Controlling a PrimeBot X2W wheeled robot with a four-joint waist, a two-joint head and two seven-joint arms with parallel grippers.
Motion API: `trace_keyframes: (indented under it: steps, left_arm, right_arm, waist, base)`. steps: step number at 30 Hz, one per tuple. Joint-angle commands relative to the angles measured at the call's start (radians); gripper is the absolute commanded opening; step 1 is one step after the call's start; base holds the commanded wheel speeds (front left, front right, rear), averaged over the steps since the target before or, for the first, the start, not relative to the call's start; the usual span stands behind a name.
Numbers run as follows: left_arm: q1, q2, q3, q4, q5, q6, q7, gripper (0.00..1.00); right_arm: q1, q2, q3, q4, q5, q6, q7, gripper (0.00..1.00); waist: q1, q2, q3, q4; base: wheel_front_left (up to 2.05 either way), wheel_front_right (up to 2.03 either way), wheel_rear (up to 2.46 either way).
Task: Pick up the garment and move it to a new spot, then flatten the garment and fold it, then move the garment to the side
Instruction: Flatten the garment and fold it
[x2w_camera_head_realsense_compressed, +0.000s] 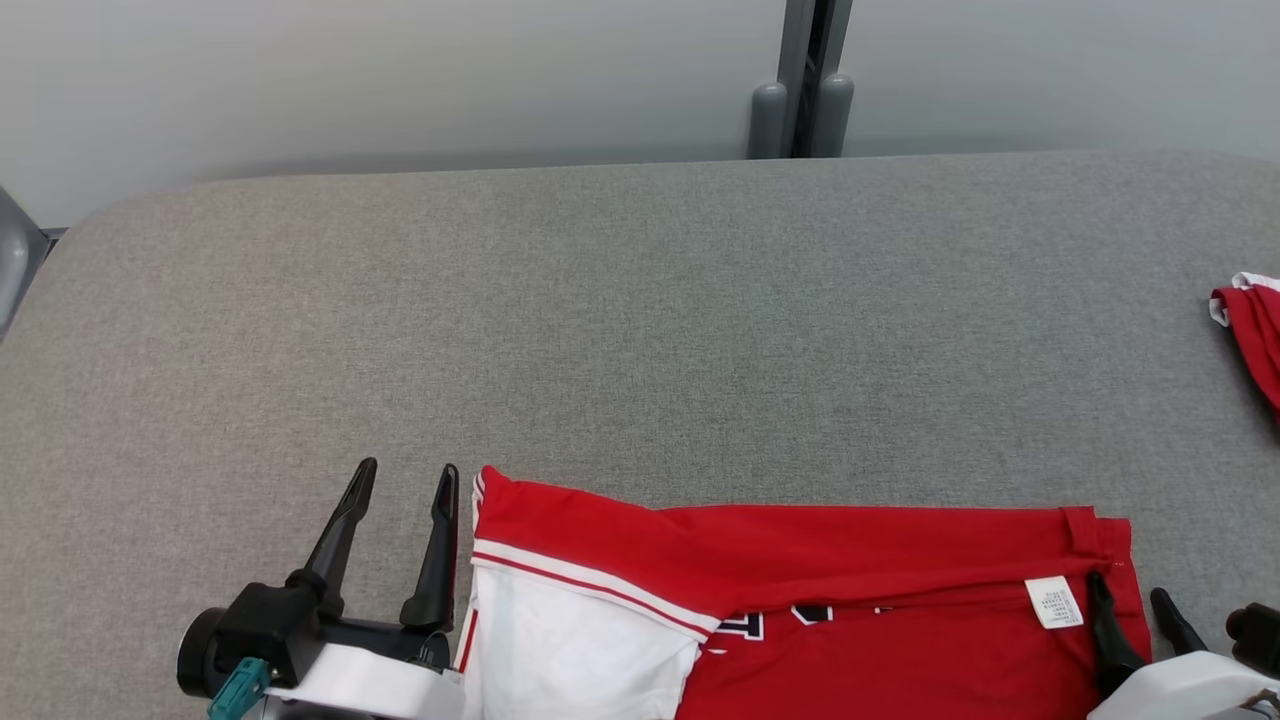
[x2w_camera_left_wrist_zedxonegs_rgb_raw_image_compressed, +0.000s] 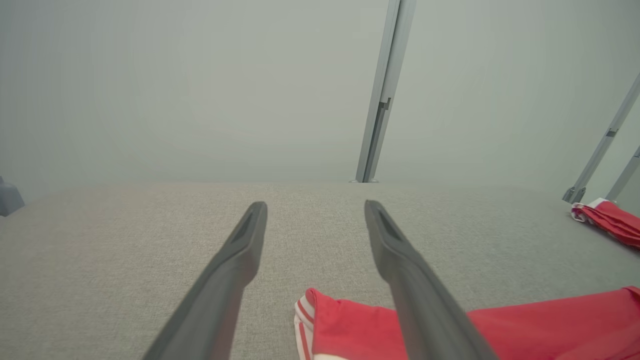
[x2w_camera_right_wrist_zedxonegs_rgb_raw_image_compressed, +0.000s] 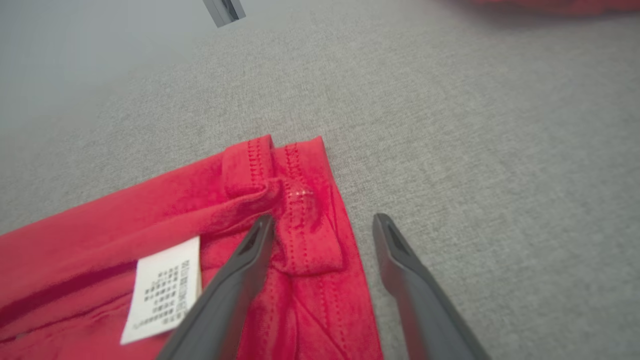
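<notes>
The left gripper (x2w_camera_head_realsense_compressed: 408, 472) sits at seven o'clock in the head view, its two dark fingers spread wide apart and leaning toward one o'clock; the right gripper (x2w_camera_head_realsense_compressed: 1128, 588) sits at five o'clock, jaws likewise parted, fingers leaning toward eleven o'clock.

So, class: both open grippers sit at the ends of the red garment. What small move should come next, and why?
Probably lower the right gripper and close it on the hem corner. Its jaws stand open astride that edge of the garment, one finger over red cloth, the other over bare table, nothing held. The left gripper is open beside the sleeve end.
</notes>
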Motion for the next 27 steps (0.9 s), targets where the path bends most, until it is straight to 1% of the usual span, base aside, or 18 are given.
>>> trace_keyframes:
  steps: [1,5,8,11,13,14,16,22,27]
  left_arm:
    - [-0.012,0.003,0.004,-0.002,0.003,0.002,-0.004,1.00]
    - [-0.014,0.003,0.004,0.001,0.005,0.001,-0.004,1.00]
    - [-0.013,0.003,0.006,0.001,0.005,0.002,-0.004,1.00]
    - [-0.012,0.003,0.007,0.000,0.006,0.004,-0.004,1.00]
    - [-0.012,0.003,0.008,-0.002,0.005,0.004,-0.004,1.00]
    - [-0.012,0.003,0.009,-0.003,0.005,0.005,-0.004,1.00]
    - [-0.012,0.003,0.009,-0.004,0.004,0.005,-0.004,1.00]
    - [-0.016,0.003,0.008,-0.004,0.006,0.005,-0.004,1.00]
    - [-0.019,0.003,0.006,-0.003,0.008,0.004,-0.004,1.00]
  right_arm:
    - [-0.008,-0.006,0.003,0.013,0.007,-0.001,-0.005,1.00]
    - [-0.020,0.005,0.056,0.052,0.046,-0.001,-0.001,1.00]
    - [-0.024,0.016,0.119,0.053,0.086,0.001,0.001,1.00]
    - [-0.023,0.010,0.173,0.051,0.123,0.001,0.001,1.00]
    - [-0.024,0.002,0.204,0.053,0.139,0.001,0.002,0.17]
    - [-0.026,-0.003,0.217,0.055,0.144,0.001,0.002,0.00]
    - [-0.032,-0.021,0.225,0.061,0.154,-0.001,0.001,0.00]
    - [-0.070,-0.071,0.188,0.041,0.155,-0.002,-0.005,0.00]
    - [-0.102,-0.115,0.167,0.050,0.153,-0.002,-0.006,0.00]
  waist:
    - [0.0000,-0.0001,0.001,0.001]
    - [0.0000,-0.0001,0.004,0.004]
    - [0.0000,-0.0001,0.003,0.003]
    - [0.0000,-0.0001,0.001,0.001]
    - [0.0000,-0.0001,0.000,0.001]
    - [0.0000,-0.0001,-0.001,0.000]
    - [0.0000,-0.0001,0.000,0.000]
    - [0.0000,-0.0001,0.004,0.001]
    - [0.0000,-0.0001,0.008,0.006]
  base:
    - [0.00,0.00,0.00]
    - [0.00,0.00,0.00]
    - [0.00,0.00,0.00]
    - [0.00,0.00,0.00]
    - [0.00,0.00,0.00]
    - [0.00,0.00,0.00]
    - [0.00,0.00,0.00]
    - [0.00,0.00,0.00]
    - [0.00,0.00,0.00]
